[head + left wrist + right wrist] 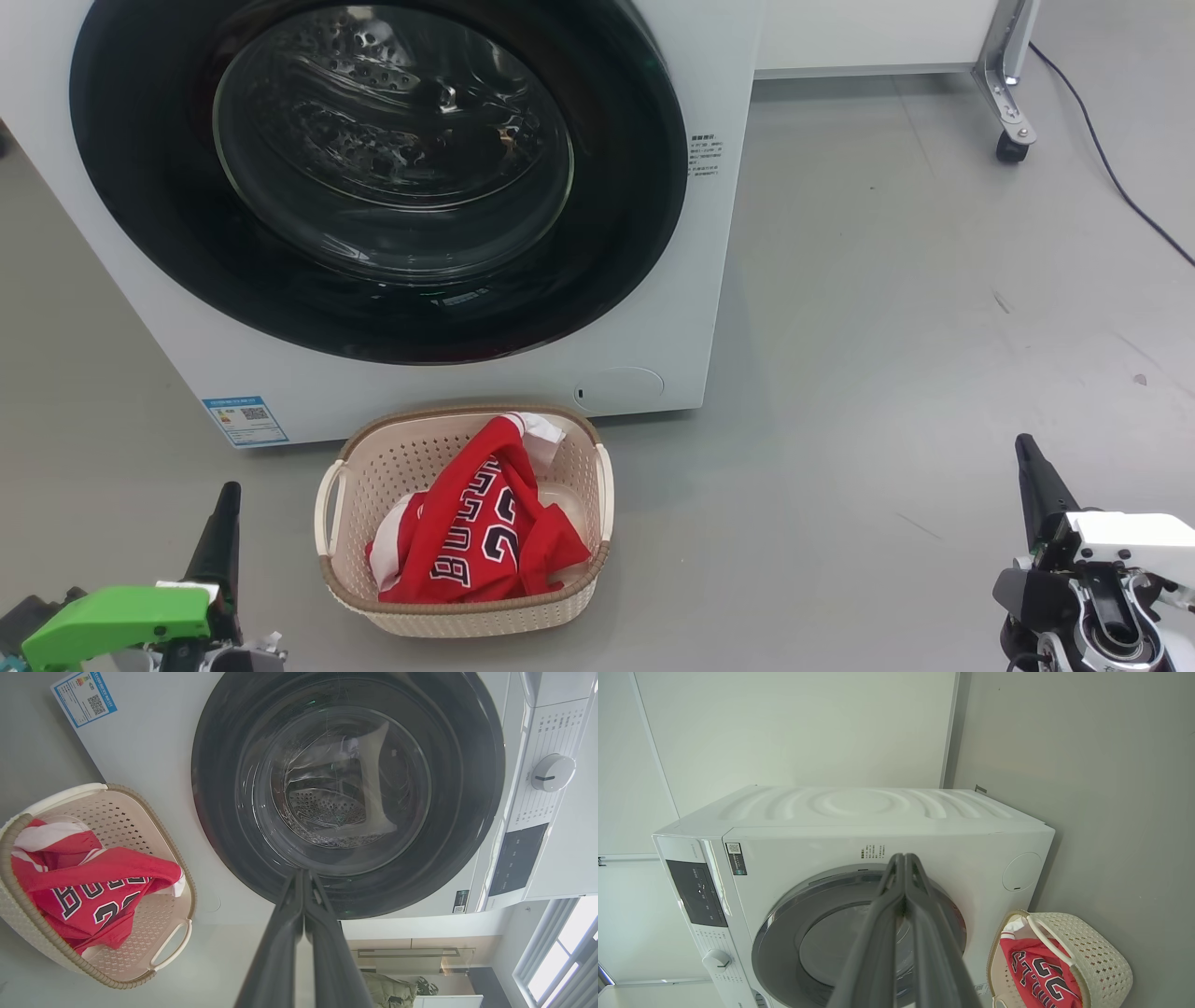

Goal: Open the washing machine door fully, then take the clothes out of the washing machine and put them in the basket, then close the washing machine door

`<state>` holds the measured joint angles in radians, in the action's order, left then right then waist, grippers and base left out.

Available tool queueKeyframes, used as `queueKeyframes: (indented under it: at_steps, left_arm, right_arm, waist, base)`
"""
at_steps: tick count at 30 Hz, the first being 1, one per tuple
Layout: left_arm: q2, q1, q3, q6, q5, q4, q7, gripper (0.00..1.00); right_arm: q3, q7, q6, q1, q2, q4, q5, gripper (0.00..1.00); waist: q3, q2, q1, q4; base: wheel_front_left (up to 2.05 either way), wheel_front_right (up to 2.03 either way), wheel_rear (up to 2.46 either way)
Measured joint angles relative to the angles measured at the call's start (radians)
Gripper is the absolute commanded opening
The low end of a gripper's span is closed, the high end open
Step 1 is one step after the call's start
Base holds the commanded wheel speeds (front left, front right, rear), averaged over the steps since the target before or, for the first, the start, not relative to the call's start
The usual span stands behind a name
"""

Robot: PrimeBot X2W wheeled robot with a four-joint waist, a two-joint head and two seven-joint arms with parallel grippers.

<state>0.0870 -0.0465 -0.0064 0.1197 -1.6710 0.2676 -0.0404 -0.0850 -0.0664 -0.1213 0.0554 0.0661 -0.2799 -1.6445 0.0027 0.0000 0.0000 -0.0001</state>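
Clenched and empty, left gripper (228, 495): two long dark fingers (280, 942) pressed flat together, nothing between. Sits low at the left of the head view, tip aimed up the picture, to the left of the basket (485, 623) and apart from it. Points, in its own wrist view, at the black rim of the washing machine door (616, 187). Right gripper (1025, 446) likewise clamped tight on nothing, low at the right, well apart from basket and washing machine (719, 280), over bare grey floor (887, 327).

Door shut, wide black rim flush against the white front, glass bowl (392, 140) bulging at the centre, perforated drum (327, 807) visible through it.

Basket down on the floor just before the washer, below the door; whether touching the front panel, cannot tell. Clothes (476, 541) heaped inside it: red jersey with dark white-outlined lettering uppermost, white trim poking up at the end nearest the machine. Blue label (245, 420) low on the front, left of the basket. Off to the right, a wheeled metal leg (1011, 140) and a dark cable (1111, 168) lying across the floor.
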Motion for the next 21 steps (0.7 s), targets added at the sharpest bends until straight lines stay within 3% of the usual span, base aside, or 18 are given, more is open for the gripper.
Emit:
queueKeyframes:
  at_steps: [21]
  left_arm:
    - [0.000,-0.001,0.002,0.000,0.000,0.006,-0.002,0.00]
  right_arm:
    - [-0.002,0.000,0.000,0.002,0.000,-0.002,0.000,0.00]
  waist:
    - [0.000,0.0000,0.0000,0.000]
  base:
    - [0.00,0.00,0.00]
